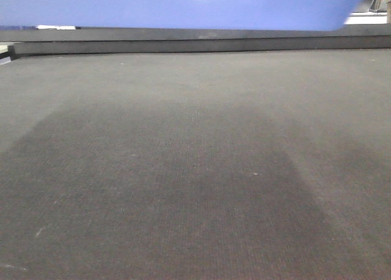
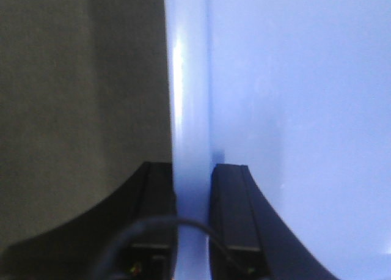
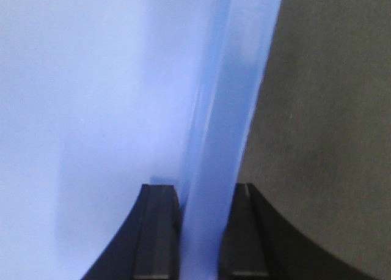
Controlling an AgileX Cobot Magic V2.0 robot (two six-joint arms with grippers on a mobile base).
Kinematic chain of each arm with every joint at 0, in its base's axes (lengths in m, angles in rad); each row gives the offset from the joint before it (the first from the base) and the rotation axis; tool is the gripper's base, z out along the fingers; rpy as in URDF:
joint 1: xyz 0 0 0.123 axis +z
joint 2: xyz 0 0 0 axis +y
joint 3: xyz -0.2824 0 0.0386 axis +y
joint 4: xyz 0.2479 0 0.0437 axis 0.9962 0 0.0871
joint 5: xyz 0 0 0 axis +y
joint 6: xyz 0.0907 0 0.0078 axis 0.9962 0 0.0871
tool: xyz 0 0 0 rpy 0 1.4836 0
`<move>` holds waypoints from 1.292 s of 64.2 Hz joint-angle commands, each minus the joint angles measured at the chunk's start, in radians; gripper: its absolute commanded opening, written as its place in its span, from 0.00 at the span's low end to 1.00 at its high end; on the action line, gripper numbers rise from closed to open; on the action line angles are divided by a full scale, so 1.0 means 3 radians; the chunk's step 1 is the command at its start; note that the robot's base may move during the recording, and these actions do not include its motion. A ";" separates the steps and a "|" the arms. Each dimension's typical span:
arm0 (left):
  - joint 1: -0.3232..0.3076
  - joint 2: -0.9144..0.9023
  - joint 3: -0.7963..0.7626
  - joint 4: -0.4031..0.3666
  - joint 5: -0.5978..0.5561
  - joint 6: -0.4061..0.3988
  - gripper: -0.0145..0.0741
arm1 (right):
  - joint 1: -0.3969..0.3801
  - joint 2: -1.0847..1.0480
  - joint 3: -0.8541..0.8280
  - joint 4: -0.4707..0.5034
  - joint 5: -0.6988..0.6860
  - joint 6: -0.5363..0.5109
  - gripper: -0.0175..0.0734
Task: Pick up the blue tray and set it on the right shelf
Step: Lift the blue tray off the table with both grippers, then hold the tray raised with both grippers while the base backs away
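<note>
The blue tray [image 1: 177,8] fills the top of the front view, held off the grey carpet floor, with only its underside and wall showing. In the left wrist view my left gripper [image 2: 193,176] is shut on the blue tray's [image 2: 293,109] left rim, one black finger inside the wall and one outside. The right wrist view has my right gripper [image 3: 206,194] shut on the blue tray's [image 3: 91,109] right rim in the same way. The right shelf is out of view.
Dark grey carpet [image 1: 195,170] spreads across the floor below the tray. A dark low baseboard or ledge [image 1: 201,44] runs along the far edge. Carpet also shows beside the tray's rim in both wrist views.
</note>
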 commanded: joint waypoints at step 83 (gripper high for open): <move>-0.0694 0.0168 -0.0238 0.0380 0.0070 -0.0583 0.12 | -0.0019 -0.0450 0.0166 -0.0242 -0.0057 -0.0093 0.26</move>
